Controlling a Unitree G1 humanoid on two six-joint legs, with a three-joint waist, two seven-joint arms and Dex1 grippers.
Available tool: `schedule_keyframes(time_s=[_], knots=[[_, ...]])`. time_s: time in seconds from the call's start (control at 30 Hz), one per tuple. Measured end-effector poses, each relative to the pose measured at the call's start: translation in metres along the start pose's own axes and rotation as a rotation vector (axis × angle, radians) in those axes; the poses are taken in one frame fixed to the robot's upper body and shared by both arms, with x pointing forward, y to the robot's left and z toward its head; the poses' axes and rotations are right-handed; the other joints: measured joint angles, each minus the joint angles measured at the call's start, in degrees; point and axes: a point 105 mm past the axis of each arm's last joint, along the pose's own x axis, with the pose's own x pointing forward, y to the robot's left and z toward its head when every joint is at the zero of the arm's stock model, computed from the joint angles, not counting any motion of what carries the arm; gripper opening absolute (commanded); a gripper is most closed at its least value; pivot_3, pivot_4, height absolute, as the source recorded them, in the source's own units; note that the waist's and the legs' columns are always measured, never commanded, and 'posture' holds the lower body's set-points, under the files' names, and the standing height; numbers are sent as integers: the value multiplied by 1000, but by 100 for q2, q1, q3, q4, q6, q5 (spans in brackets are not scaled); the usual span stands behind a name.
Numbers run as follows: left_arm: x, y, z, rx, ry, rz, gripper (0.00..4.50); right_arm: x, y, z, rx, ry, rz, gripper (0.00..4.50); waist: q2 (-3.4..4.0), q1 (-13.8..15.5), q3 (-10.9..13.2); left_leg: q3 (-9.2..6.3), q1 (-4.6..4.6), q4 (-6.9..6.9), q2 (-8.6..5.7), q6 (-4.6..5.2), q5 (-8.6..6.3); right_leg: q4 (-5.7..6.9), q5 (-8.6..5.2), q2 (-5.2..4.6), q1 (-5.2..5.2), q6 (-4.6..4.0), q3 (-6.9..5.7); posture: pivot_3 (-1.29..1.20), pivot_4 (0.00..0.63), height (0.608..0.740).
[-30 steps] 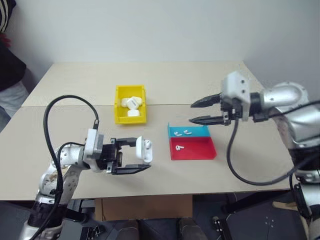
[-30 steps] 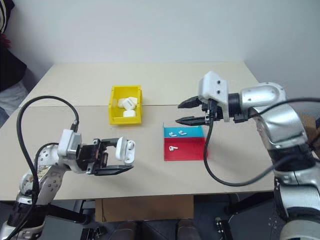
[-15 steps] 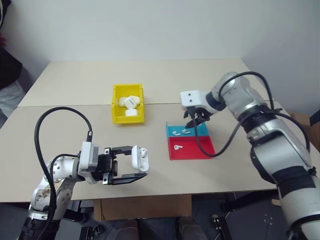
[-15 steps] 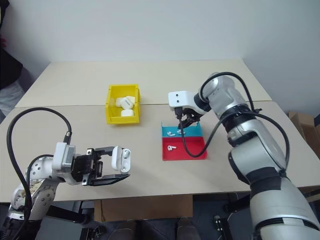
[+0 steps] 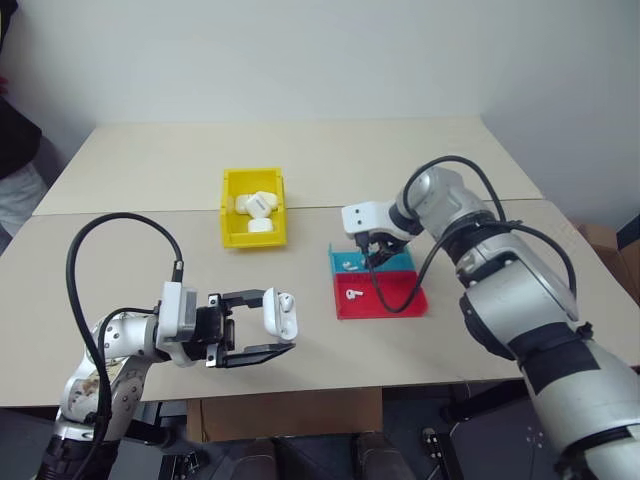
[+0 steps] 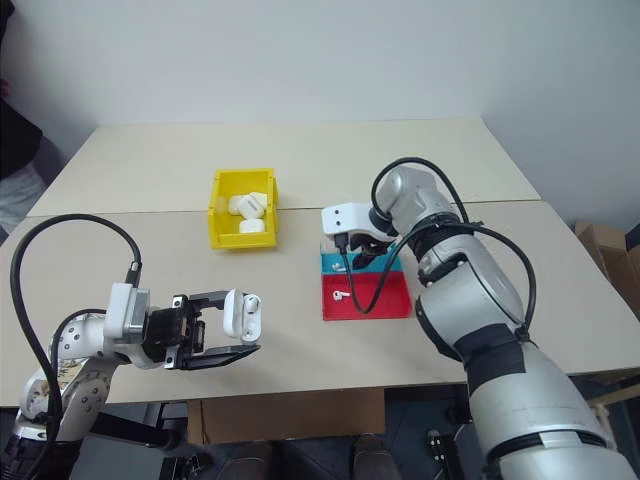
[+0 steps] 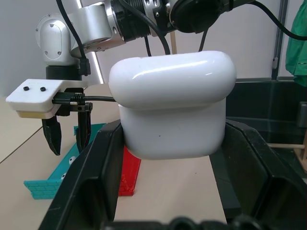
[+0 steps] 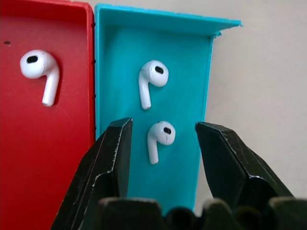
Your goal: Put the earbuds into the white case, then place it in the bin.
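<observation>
In the blue tray (image 8: 201, 72), two earbuds lie side by side, stems toward the camera; the nearer earbud (image 8: 159, 136) sits between the right gripper's (image 8: 163, 143) parted black fingers, not yet touched. A third earbud (image 8: 39, 69) lies in the red tray (image 8: 29, 158) next door. Left gripper (image 5: 262, 330) is clamped on the white case (image 7: 172, 103), held off the table, lid up. Yellow bin (image 5: 254, 208) stands well apart, already holding other white cases.

Risks, as judged:
- Glossy, tiny bud; fingers closing off-centre could squirt it sideways into its neighbour or the tray wall.
- Fingertips could catch the shallow tray and drag it.
- Insertion will need the case kept steady.
</observation>
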Motion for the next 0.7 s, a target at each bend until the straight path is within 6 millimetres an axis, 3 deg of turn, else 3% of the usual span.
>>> schedule_keyframes(time_s=[0.7], knots=[[-4, -3, -5, 7, 15, 38, 2776, 9, 0, -6, 23, 41, -29, 2539, 0, -11, 0, 0, 21, 0, 1, 0, 0, 37, -12, 4, -1, -18, 3, 0, 150, 740]])
